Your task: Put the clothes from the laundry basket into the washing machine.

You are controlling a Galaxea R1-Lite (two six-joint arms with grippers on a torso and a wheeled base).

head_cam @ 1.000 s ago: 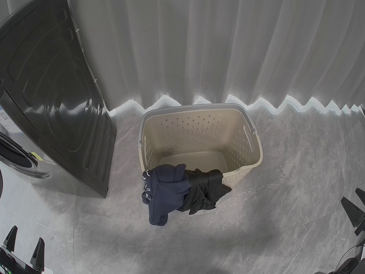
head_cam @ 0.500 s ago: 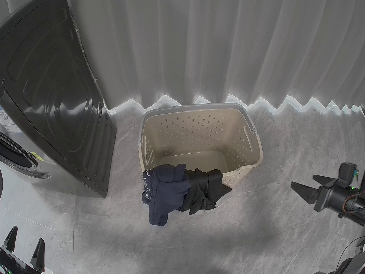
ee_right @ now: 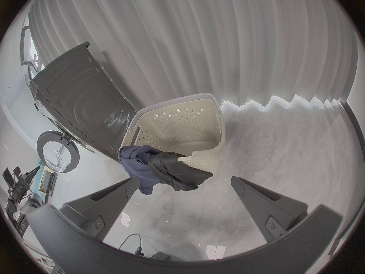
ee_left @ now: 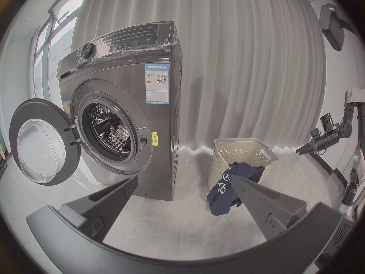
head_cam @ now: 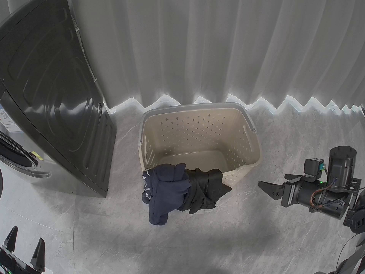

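A beige laundry basket (head_cam: 197, 128) stands on the floor before the curtain. A navy garment (head_cam: 165, 191) and a black garment (head_cam: 205, 189) hang over its near rim; its bottom looks bare. To the left is the grey washing machine (head_cam: 49, 107), its round door (ee_left: 42, 141) swung open and the drum (ee_left: 108, 128) showing. My right gripper (head_cam: 275, 183) is open, right of the basket and level with the clothes, pointing at them, apart from them. My left gripper (head_cam: 24, 242) is open and low at the near left, holding nothing.
A white pleated curtain (head_cam: 213, 39) closes off the back. The grey marble-look floor (head_cam: 182, 240) lies open in front of the basket and between it and the machine. A cable (ee_right: 131, 244) lies on the floor near me.
My right arm has swung in from the right edge and moved left toward the basket, gripper open. The left gripper, basket and clothes have stayed put.
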